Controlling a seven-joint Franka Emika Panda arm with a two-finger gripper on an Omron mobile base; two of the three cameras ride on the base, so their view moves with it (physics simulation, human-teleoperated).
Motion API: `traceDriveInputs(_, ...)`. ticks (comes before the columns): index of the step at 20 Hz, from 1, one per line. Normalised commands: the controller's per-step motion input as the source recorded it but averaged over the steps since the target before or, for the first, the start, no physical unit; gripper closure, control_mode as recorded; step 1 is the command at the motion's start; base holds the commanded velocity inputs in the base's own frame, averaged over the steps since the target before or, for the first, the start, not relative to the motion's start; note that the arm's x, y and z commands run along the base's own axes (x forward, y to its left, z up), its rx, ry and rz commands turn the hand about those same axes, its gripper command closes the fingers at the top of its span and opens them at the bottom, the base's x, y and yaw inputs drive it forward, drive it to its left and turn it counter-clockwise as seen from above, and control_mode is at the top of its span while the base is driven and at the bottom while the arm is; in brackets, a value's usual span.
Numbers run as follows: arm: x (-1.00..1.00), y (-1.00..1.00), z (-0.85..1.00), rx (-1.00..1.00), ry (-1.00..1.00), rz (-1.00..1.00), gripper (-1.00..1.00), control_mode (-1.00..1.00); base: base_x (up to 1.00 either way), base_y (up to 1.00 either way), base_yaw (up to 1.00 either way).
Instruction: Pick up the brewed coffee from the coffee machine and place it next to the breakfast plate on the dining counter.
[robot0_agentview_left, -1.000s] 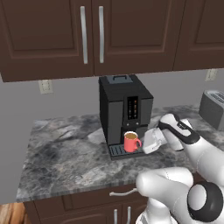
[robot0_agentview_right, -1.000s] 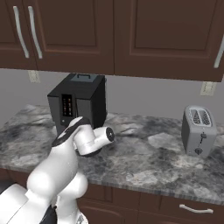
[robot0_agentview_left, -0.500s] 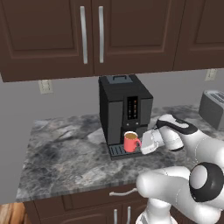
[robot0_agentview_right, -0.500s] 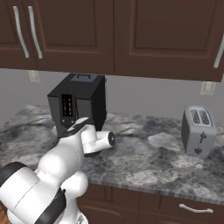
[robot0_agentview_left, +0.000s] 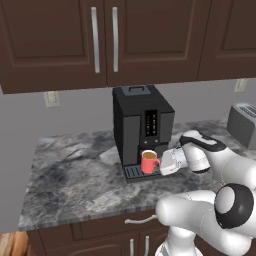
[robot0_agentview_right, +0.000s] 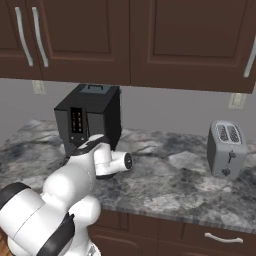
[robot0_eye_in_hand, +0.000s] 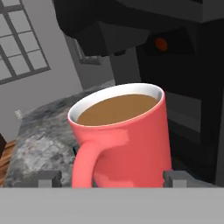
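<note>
The brewed coffee, a red-coral mug (robot0_agentview_left: 148, 162) with light-brown coffee at the rim, stands on the drip tray of the black coffee machine (robot0_agentview_left: 141, 125), under its spout. My gripper (robot0_agentview_left: 159, 162) reaches in level from the right. In the hand view the mug (robot0_eye_in_hand: 127, 135) sits between my two fingertips (robot0_eye_in_hand: 49, 177), its handle turned toward the camera. The jaws stand open on either side of it, with a small gap left at the handle side. From the right base view, my arm hides the mug in front of the coffee machine (robot0_agentview_right: 90, 120). The breakfast plate and the dining counter are out of view.
The machine stands on a marbled counter (robot0_agentview_left: 75, 175) under dark brown wall cabinets (robot0_agentview_left: 105, 40). A silver toaster (robot0_agentview_right: 227, 149) stands far to the right on the same counter, also seen as the toaster (robot0_agentview_left: 245, 125) at the frame edge. Drawers run below the counter's front edge.
My hand has moved left toward the machine until its fingers flank the mug. The jaws have narrowed a little. The mug has not moved.
</note>
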Motion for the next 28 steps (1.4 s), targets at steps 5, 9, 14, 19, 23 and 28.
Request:
traceDriveInputs(5,0.01,0.0,0.0,0.01,0.0,0.0,1.0,-1.0,0.0,0.0,0.0)
traceDriveInputs(9,0.0,0.0,-0.02,0.02,0.0,0.0,1.0,-1.0,0.0,0.0,0.0)
traceDriveInputs(14,-0.16,-0.16,0.0,0.04,0.0,0.0,1.0,-1.0,0.0,0.0,0.0)
traceDriveInputs(19,-0.71,-0.39,0.0,0.05,0.0,-0.02,1.0,-1.0,0.0,0.0,0.0)
traceDriveInputs(23,-0.78,-0.48,0.14,0.02,0.0,-0.04,1.0,-1.0,0.0,0.0,0.0)
traceDriveInputs(28,-0.57,-0.51,0.56,0.0,0.0,-0.07,1.0,-1.0,0.0,0.0,0.0)
